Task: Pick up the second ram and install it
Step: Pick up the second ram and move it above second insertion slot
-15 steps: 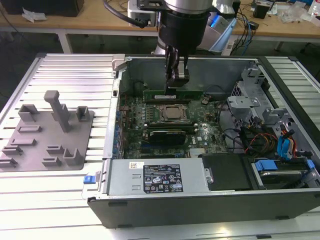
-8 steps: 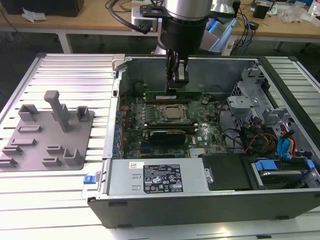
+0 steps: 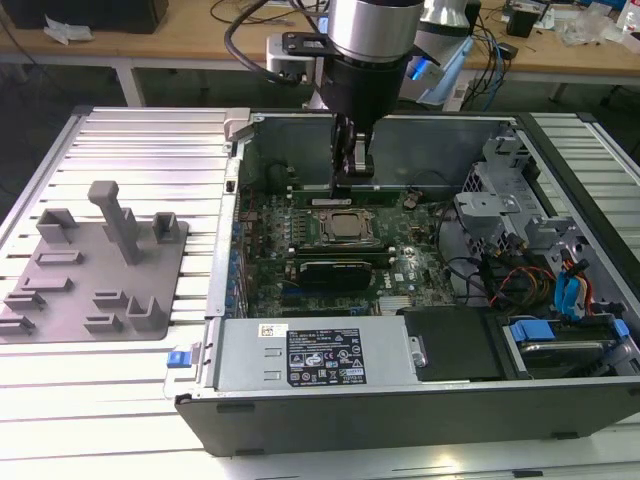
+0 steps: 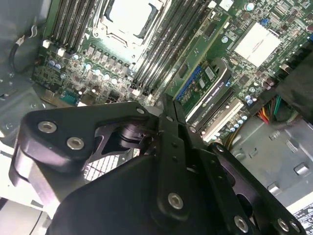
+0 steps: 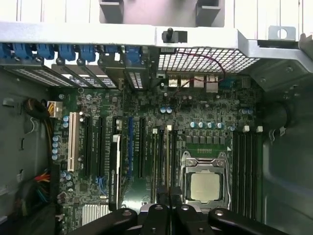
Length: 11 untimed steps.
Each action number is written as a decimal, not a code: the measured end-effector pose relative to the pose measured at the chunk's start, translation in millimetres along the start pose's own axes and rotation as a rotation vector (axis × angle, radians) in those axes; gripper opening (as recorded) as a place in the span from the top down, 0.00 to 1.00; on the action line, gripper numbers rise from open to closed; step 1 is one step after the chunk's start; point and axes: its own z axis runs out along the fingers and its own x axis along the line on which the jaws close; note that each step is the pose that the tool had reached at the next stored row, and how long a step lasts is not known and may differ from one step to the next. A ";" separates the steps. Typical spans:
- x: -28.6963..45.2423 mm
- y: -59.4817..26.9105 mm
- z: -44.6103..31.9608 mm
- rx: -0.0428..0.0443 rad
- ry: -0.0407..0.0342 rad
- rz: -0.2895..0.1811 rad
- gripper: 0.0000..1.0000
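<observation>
My gripper [image 3: 346,188] hangs inside the open computer case, high over the motherboard by the CPU socket [image 3: 345,228]. In both wrist views its black fingers are pressed together, the gripper [image 5: 168,194] shut with no gap showing. The fingertips [image 4: 161,100] sit high above the row of long dark memory slots [image 5: 164,156] between the CPU socket [image 5: 205,186] and the graphics card [image 5: 115,171]. I cannot pick out a green stick between the fingers, but one stands among the slots under them.
A grey plastic tray [image 3: 80,290] with pegs and blocks lies on the ribbed table at the exterior view's left. A metal power supply [image 3: 310,355], a drive cage [image 3: 500,220] and cables crowd the case. More memory slots [image 5: 246,166] run along the socket's other side.
</observation>
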 end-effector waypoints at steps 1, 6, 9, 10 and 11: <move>0.0 -0.2 2.0 0.0001 -0.0002 0.003 0.90; 0.1 -1.2 11.7 0.0010 -0.0030 0.060 0.90; 0.3 -1.8 21.8 0.0009 -0.0028 0.060 0.90; 0.3 -1.9 24.2 0.0009 -0.0029 0.060 0.90; 0.3 -2.2 25.2 0.0010 -0.0029 0.060 0.90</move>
